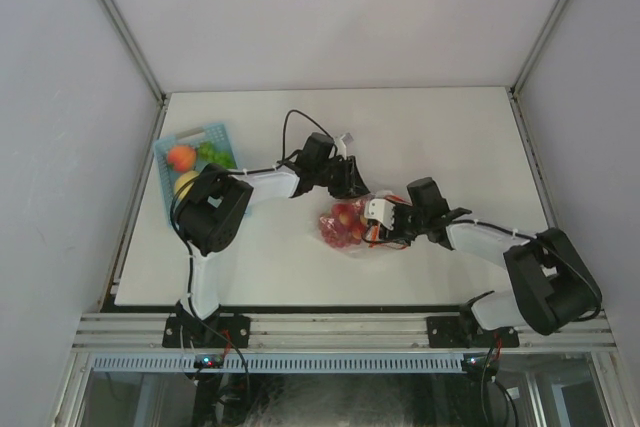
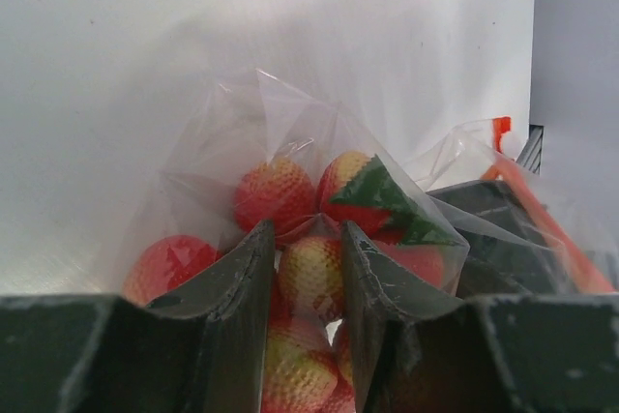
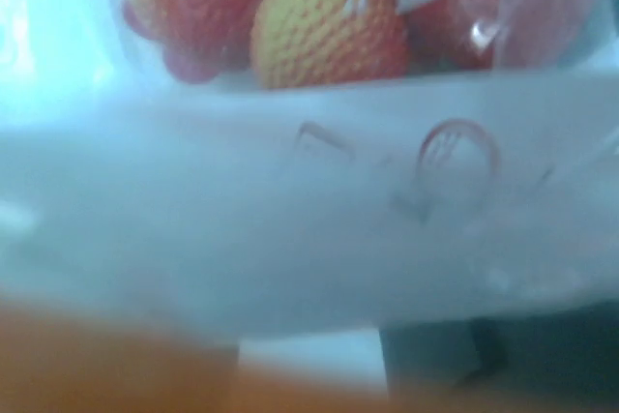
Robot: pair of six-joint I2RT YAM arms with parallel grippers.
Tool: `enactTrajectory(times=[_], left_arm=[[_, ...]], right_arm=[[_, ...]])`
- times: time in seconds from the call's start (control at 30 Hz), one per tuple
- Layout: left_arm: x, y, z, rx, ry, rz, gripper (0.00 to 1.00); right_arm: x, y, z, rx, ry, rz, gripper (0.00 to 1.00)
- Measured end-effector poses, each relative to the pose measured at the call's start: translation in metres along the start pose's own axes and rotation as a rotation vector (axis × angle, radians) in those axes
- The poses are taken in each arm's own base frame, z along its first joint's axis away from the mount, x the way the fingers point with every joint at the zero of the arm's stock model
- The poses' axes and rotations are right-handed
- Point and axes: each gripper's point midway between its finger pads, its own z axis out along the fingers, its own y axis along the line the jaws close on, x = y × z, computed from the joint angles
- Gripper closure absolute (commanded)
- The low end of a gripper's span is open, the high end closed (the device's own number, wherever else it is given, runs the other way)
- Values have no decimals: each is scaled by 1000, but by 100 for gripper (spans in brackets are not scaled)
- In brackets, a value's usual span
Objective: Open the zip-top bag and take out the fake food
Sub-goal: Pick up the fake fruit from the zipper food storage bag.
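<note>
Dark fingers (image 2: 242, 307) of the left pincer (image 2: 308, 239) fill the bottom of the left wrist view with a narrow gap between them; whether they pinch any plastic cannot be told. Just beyond, the zip-top bag (image 2: 290, 123) rises in a clear peak over the fake food (image 2: 276, 192), red and yellow pieces heaped inside. Its orange zip strip (image 2: 551, 224) is at the right edge. From above, the bag lies mid-frame on the white worktop (image 1: 420, 137) between the two pincers. The right pincer (image 1: 385, 222) is against its right side, its grip hidden by blurred plastic. A light-blue basket (image 1: 200, 133) holding more fruit sits upper left.
</note>
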Motion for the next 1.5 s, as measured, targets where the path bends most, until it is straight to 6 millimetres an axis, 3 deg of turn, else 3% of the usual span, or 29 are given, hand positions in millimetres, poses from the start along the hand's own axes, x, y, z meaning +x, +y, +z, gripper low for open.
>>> enactTrajectory(times=[0.3, 0.6, 0.83, 1.0, 1.27, 1.4, 1.5], left_arm=[[-1, -1, 0, 5, -7, -11, 63], [2, 0, 1, 11, -3, -20, 59], [3, 1, -4, -2, -18, -24, 47], [-11, -4, -26, -26, -94, -9, 33], [-57, -28, -95, -26, -336, 131, 20], [-51, -34, -118, -7, -404, 242, 19], [-32, -27, -126, 8, -418, 309, 19]], right_arm=[[3, -21, 16, -1, 85, 113, 57], [3, -16, 19, -11, 98, 161, 98], [6, -11, 10, -22, 106, 211, 100], [-9, -14, -20, -21, 26, 257, 100], [-38, -24, -58, 23, -128, 312, 100], [-41, -24, -62, 21, -155, 357, 100], [-39, -24, -63, 12, -162, 396, 100]])
